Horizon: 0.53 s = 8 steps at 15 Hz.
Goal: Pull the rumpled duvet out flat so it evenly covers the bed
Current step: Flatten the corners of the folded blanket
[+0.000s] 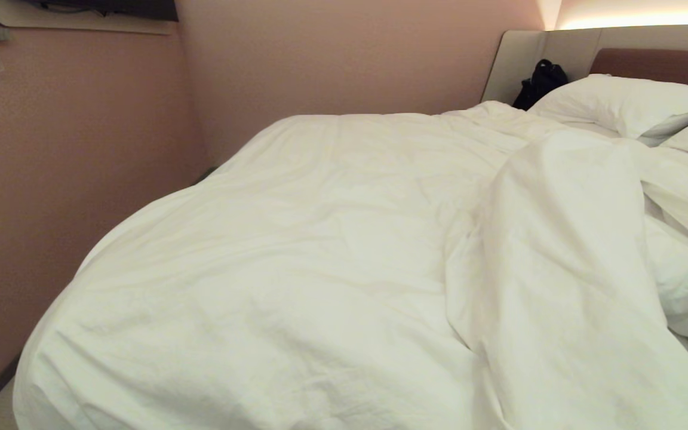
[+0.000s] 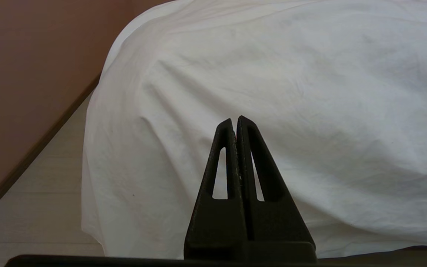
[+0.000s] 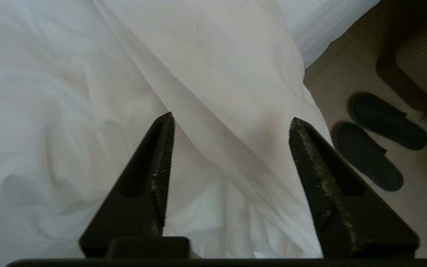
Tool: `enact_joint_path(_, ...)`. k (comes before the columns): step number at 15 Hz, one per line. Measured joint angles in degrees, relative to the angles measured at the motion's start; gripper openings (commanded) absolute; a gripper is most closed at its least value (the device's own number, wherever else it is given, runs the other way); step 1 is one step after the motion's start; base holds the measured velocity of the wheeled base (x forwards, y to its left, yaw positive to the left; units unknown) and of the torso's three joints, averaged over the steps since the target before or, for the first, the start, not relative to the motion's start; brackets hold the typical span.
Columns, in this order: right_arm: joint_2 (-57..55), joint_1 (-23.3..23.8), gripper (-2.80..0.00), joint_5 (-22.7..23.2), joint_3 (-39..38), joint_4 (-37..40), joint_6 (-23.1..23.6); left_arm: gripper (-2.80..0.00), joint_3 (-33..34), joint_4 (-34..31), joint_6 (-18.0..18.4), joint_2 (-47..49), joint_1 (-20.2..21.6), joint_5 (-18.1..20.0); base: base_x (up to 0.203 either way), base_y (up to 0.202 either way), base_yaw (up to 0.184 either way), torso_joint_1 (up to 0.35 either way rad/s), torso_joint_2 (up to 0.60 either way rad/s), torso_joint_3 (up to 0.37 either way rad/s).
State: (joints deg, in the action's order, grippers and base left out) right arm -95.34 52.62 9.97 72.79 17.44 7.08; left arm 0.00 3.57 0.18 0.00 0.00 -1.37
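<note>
Beige floor beside the duvet; right gripper spread above its fold.

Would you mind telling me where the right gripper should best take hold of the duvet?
Probably the raised fold of the duvet lying between the open right gripper: it stands proud and slants toward the bed edge, so come straight down across the ridge.
</note>
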Motion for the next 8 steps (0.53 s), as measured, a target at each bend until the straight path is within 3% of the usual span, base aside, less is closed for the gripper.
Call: enact_joint_path(8,-2.7,0.8,0.00,-2.7,-0.6,-0.1,9.8,-2.80,0.0,0.0,0.0,0.0,0.0,0.0,0.000,0.000,0.000,0.000,0.00,0.000)
